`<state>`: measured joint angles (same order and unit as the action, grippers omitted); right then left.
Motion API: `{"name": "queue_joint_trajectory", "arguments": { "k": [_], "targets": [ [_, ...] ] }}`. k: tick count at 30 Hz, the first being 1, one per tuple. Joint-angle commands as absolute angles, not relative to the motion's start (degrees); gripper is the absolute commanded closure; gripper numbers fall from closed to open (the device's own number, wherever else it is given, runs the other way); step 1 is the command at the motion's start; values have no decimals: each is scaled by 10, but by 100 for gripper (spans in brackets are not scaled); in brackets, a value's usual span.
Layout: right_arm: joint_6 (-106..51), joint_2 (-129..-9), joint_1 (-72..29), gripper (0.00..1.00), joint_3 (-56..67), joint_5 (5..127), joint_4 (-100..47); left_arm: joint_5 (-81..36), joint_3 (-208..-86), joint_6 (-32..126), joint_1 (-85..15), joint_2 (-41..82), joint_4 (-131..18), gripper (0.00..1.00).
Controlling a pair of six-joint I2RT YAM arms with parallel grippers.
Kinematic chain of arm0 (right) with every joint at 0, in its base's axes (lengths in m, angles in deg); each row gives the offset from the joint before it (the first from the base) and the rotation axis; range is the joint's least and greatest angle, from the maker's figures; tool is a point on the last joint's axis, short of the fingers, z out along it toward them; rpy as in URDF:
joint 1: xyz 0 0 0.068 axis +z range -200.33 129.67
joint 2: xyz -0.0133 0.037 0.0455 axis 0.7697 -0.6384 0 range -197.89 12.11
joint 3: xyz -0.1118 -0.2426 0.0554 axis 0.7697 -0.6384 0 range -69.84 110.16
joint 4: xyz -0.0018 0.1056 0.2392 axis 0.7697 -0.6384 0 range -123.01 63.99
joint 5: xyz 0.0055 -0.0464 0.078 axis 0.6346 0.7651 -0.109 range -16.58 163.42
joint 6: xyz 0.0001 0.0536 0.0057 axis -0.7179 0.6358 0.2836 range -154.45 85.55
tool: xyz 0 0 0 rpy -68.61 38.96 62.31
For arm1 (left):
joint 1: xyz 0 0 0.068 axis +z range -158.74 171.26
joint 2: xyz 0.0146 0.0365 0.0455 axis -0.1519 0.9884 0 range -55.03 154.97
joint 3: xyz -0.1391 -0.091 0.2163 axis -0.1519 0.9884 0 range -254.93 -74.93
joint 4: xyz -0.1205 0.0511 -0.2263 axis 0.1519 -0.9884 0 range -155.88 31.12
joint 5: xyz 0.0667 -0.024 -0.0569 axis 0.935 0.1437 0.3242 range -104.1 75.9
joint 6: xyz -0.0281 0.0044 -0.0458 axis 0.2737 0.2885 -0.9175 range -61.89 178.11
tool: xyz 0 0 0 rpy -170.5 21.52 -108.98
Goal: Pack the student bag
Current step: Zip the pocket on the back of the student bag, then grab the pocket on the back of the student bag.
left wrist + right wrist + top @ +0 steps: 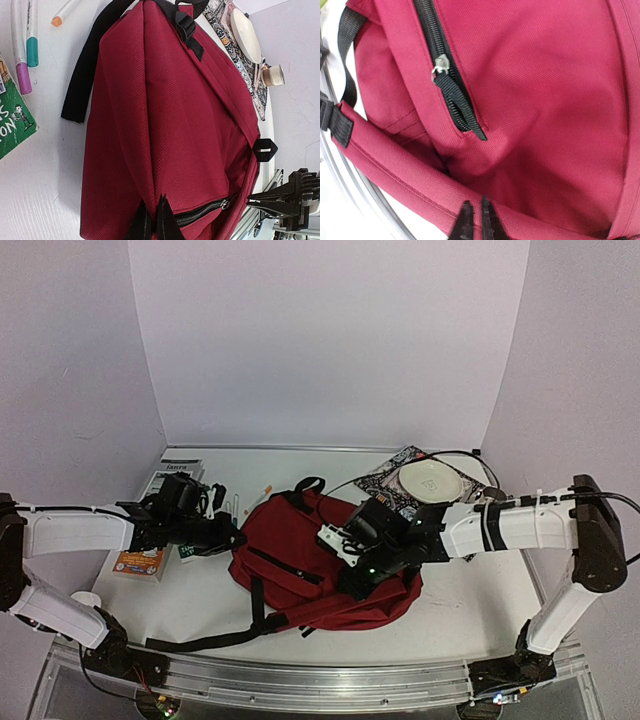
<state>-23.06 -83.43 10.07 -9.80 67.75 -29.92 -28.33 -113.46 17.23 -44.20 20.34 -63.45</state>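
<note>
The student bag (300, 560) is a dark red backpack lying flat in the middle of the table, its black straps trailing toward the front. My left gripper (226, 538) is at the bag's left edge; in the left wrist view it (155, 209) is shut on a raised fold of the red fabric just above a closed black zipper (202, 213). My right gripper (362, 578) hovers over the bag's right half. Its fingers (474, 207) are slightly apart, with the tips against a padded red edge below the end of a zipper with a metal pull (441, 65). No fabric shows clamped between them.
Left of the bag lie markers (24, 75), a green book (12, 122), another book (182, 472) and an orange card (140, 562). Behind on the right are a white plate (430, 478) on a patterned pouch (385, 478) and a tape roll (273, 76).
</note>
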Motion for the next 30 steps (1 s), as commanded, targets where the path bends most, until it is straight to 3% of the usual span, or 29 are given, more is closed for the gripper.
{"name": "queue_joint_trajectory", "arguments": {
  "k": [1,11,25,30],
  "targets": [
    [-261,-835,99,87,-85,666,-303,-288,-1164,191,-441,191,-625,100],
    [-327,-902,79,59,-23,596,-283,-313,-1166,195,-441,190,-620,100],
    [-360,-944,47,53,7,550,-283,-330,-1175,202,-441,197,-619,100],
    [-363,-952,43,60,17,516,-284,-331,-1175,202,-441,200,-619,100]
  ]
}}
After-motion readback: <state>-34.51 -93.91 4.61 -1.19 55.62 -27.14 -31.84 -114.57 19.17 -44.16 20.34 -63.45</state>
